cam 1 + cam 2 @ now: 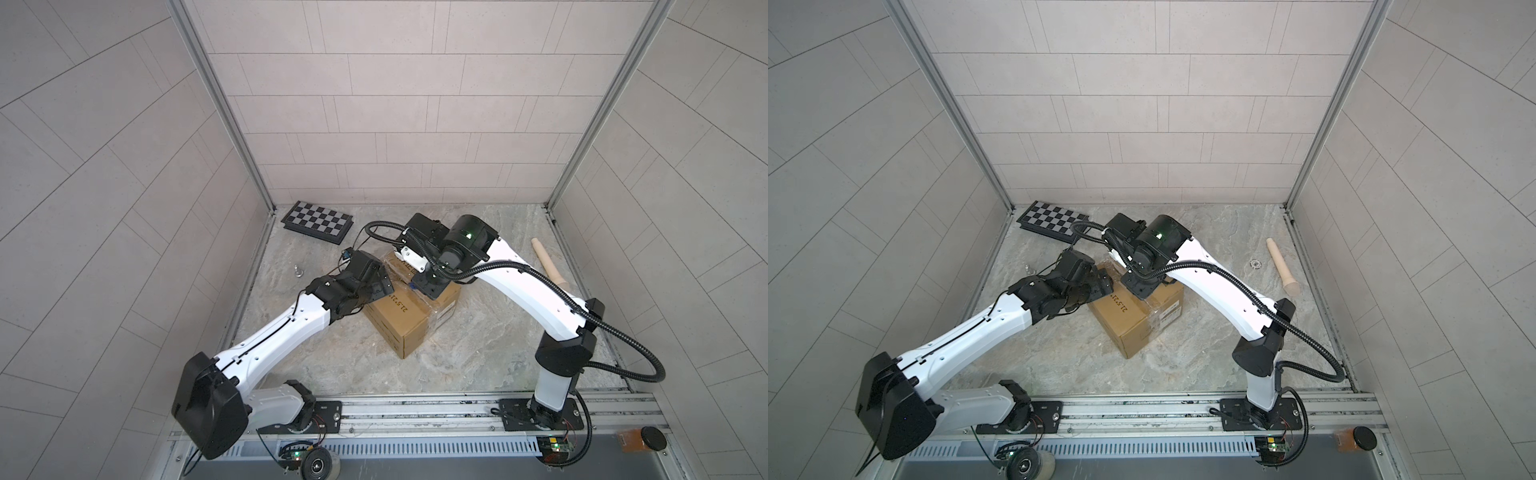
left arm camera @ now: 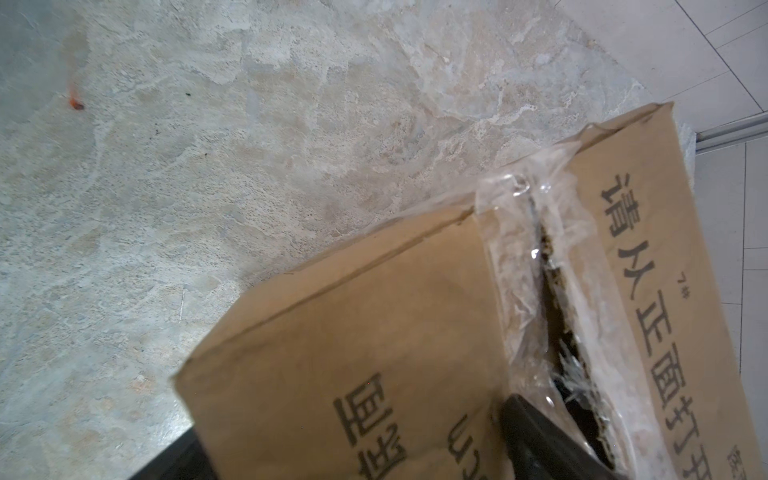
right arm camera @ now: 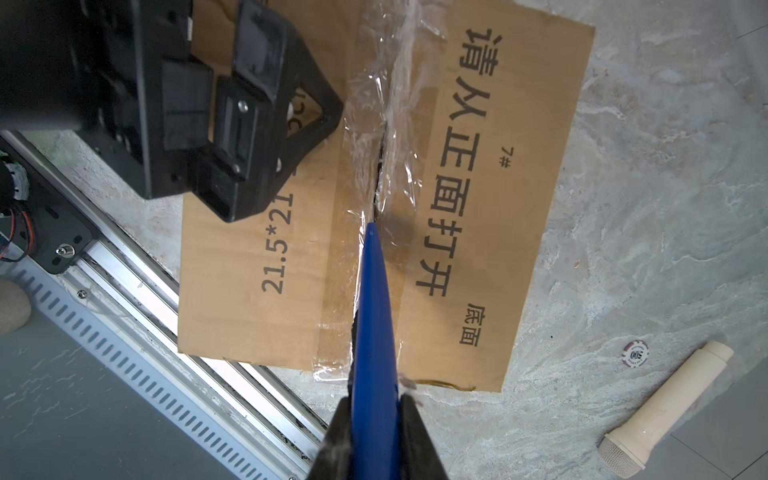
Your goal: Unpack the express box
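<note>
- express box [image 1: 409,320]: plonked roughly mid-counter [image 1: 478,365], turned corner-on to the front edge. Black Chinese print and a "21.5*21" size line can be read on top.
- tape [image 3: 374,104]: clear and crinkled, run along the top seam. Part of the seam is split into a dark gap; the flaps are otherwise lying pretty much flat.
- left pincer [image 1: 380,286]: spread wide, nothing held. It's parked over the box top on the side toward the counter's left edge. One finger [image 2: 540,440] is seen lying over the top face right beside the seam; actual contact can't be told.
- right pincer [image 3: 376,432]: clamped tight on a blue tool, held above the box top.
- blue tool [image 3: 374,299]: slim, tapered to a point, lined up along the seam, with the tip placed right where the split ends.
- chequered board [image 1: 318,222]: laid flat in the far left corner, well apart from the box.
- cream mic-shaped thing [image 3: 665,407]: lying on its side near the right edge.
- poker chip [image 3: 635,353]: flat on the counter between the box and the mic-shaped thing, just beside the latter, "500" printed on it.
</note>
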`<act>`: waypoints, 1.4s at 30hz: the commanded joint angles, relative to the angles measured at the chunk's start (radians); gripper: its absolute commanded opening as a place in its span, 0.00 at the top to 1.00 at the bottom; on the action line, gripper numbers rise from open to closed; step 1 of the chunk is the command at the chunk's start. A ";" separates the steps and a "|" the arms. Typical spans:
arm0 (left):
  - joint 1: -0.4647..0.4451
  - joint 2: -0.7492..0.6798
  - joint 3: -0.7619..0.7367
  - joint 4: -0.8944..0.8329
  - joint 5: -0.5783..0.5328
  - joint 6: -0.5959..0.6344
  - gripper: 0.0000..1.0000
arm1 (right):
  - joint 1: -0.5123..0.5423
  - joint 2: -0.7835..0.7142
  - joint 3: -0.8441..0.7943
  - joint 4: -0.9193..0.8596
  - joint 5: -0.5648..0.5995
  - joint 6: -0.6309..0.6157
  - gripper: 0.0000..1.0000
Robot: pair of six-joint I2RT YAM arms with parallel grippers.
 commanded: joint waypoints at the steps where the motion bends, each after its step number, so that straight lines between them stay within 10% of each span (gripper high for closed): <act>1: 0.010 0.062 -0.057 -0.178 -0.067 0.006 0.01 | 0.017 -0.078 -0.003 -0.157 -0.007 -0.014 1.00; 14: 0.011 0.057 -0.064 -0.159 -0.067 -0.004 0.01 | 0.042 0.088 0.084 -0.111 -0.037 0.044 1.00; 30: 0.030 0.068 -0.113 -0.161 -0.106 -0.022 0.02 | 0.042 -0.134 -0.027 -0.213 -0.050 0.020 1.00; 42: 0.032 0.051 -0.109 -0.142 -0.097 -0.019 0.02 | 0.049 0.078 0.106 -0.193 -0.040 0.029 1.00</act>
